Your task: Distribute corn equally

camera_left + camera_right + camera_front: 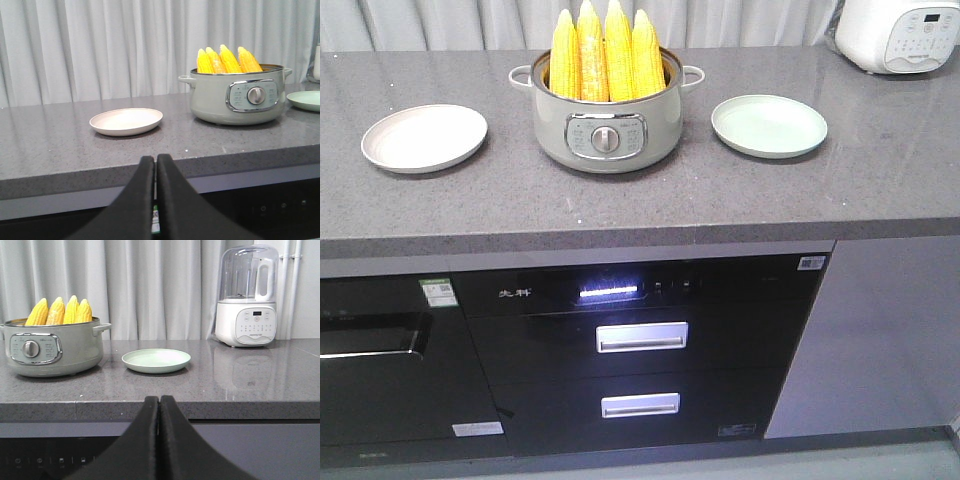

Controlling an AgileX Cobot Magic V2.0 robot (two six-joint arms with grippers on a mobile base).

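Nearest each wrist lens, the black fingers of the left gripper (154, 161) and the right gripper (159, 400) are pressed together with nothing between them.

A pale grey-green electric pot (555, 125) with a dial on its front holds the corn (606, 50): four yellow cobs standing upright side by side, tapered ends up, well above the rim. All the corn in view is in this pot. A beige plate (424, 138) lies to its left and a light green plate (769, 125) to its right, each apart from the pot.

The grey speckled countertop (640, 205) carries the pot mid-way along, toward its back edge. A white appliance with a clear jug (246, 297) stands at the back right corner. White curtains (100, 45) hang behind. A black built-in unit (640, 400) sits below.

Both grippers hang level in front of the countertop's front edge, above its surface, pointing at it.
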